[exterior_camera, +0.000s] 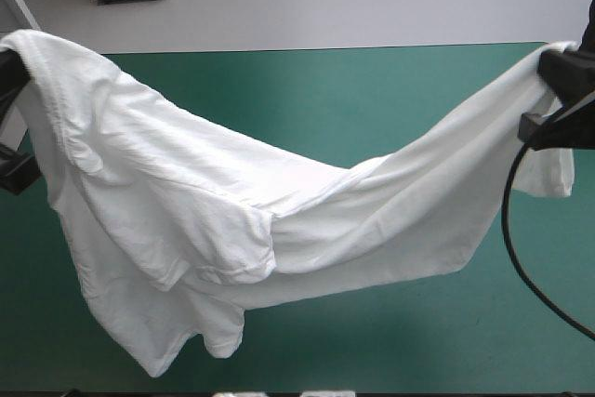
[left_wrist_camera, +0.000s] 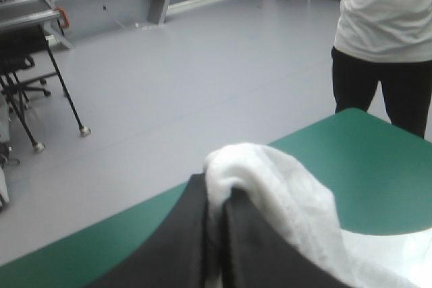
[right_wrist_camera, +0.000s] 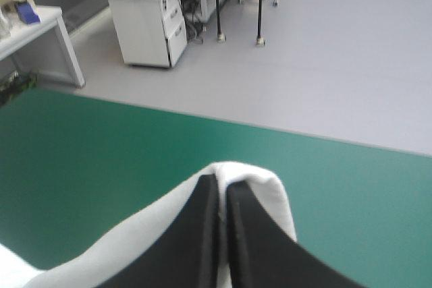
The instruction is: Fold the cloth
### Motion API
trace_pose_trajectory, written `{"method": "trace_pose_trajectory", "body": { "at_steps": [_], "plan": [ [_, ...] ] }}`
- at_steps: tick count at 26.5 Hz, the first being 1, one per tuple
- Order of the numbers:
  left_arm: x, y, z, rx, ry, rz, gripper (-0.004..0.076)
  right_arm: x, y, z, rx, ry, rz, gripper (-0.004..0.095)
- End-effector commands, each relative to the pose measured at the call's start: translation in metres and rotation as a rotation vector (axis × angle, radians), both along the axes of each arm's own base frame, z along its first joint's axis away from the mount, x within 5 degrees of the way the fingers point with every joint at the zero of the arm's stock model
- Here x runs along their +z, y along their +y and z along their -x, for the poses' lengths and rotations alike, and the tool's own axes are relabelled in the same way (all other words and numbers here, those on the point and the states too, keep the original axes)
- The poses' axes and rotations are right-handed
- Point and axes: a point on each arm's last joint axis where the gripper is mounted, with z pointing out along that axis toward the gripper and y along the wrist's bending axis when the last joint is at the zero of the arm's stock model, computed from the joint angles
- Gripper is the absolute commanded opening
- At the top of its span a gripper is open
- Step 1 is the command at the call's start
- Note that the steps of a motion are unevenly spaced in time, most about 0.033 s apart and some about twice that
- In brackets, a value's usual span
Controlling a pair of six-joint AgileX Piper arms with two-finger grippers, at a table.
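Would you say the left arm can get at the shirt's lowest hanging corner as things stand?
Probably not: the left gripper is shut on the T-shirt at its raised end, so it must let go first. Nothing else blocks that hanging corner.

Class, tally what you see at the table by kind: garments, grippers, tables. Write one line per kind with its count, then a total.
T-shirt: 1
Grippers: 2, the left gripper and the right gripper, each shut on the T-shirt
Table: 1
Total: 4

Grey floor [right_wrist_camera: 324, 45] — white drawer cabinet [right_wrist_camera: 148, 25]
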Motion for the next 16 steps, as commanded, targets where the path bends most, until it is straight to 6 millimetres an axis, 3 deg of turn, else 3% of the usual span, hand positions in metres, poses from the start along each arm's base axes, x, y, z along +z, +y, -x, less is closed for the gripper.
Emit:
{"method": "trace_pose_trajectory", "body": {
  "at_steps": [1, 4, 9, 13, 16],
  "plan": [
    [-0.021, -0.009, -0.021, -0.002, 0.141, -0.027, -0.0010, -0.021, 0.003, -0.016, -0.015, 0.073, 0.003, -0.0013],
    [-0.044, -0.016, -0.042, 0.012, 0.249, -0.059, -0.0010, -0.050, 0.008, -0.037, -0.019, 0.189, 0.037, -0.0013],
    [-0.104, -0.031, -0.102, 0.088, 0.500, -0.169, -0.0010, -0.102, 0.021, -0.086, -0.024, 0.349, 0.077, -0.0013],
    [-0.147, -0.046, -0.152, 0.111, 0.601, -0.227, -0.0010, -0.142, 0.031, -0.131, -0.037, 0.432, 0.111, -0.0013],
    [-0.180, -0.062, -0.212, 0.140, 0.577, -0.248, -0.0010, -0.187, 0.042, -0.196, -0.072, 0.496, 0.202, -0.0013]
  ]
}}
